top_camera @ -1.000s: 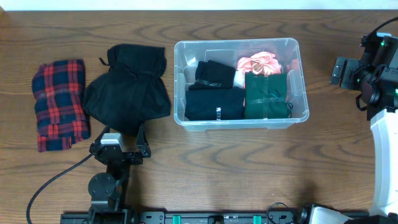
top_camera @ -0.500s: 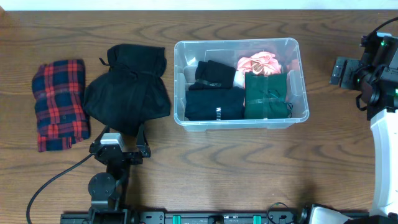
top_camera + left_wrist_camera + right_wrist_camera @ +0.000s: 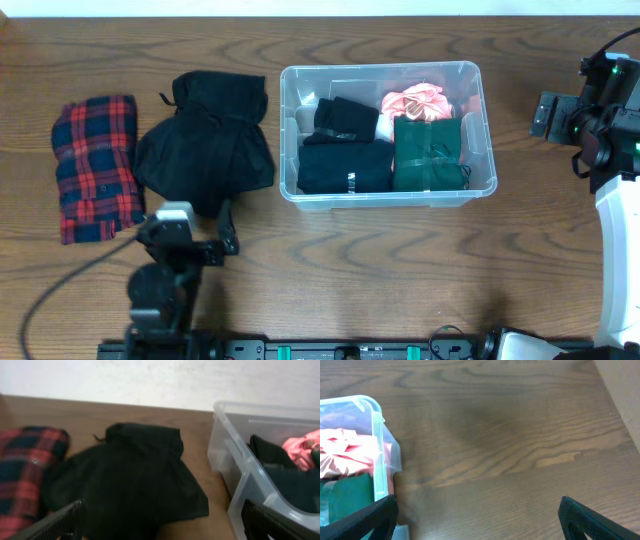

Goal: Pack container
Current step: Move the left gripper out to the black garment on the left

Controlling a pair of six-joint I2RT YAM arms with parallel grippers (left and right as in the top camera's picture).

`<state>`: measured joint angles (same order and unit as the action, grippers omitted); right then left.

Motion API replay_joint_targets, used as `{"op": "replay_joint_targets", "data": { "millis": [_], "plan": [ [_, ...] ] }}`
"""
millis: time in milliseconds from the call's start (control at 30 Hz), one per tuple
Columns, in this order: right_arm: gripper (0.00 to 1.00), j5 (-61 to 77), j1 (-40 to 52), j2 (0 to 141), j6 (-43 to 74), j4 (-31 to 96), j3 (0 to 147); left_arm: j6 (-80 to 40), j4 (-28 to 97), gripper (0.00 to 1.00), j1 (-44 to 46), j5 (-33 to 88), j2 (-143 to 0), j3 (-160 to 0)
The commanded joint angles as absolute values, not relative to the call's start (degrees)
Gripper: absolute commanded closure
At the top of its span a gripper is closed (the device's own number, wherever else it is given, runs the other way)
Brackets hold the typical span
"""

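Both gaping empty: left gripper is rising by the black garment, perhaps the container's next item; right gripper is idling.

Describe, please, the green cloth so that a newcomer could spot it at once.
Find the clear container on the table. In its near right corner lies a folded cloth. It alone is dark green; its neighbours are black clothes and a pink bundle.
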<state>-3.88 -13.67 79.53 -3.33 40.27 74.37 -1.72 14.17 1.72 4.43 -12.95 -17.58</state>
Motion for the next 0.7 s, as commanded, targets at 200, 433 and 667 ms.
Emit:
{"op": "replay_joint_targets", "data": {
  "millis": [200,433,667],
  "plan": [
    [0.01,-4.3,-14.0,78.8,-2.8,40.3,74.8,7.0,33.3,0.02,1.8,-0.9,-48.7,-58.4],
    [0.01,-4.3,-14.0,78.8,-2.8,40.3,74.8,9.3,58.4,0.02,-2.5,-0.5,-78.1,-89.3],
    [0.01,-4.3,-14.0,78.8,-2.8,40.3,74.8,9.8,61.1,0.02,-6.9,-0.7,-91.7,-97.7]
  ]
}}
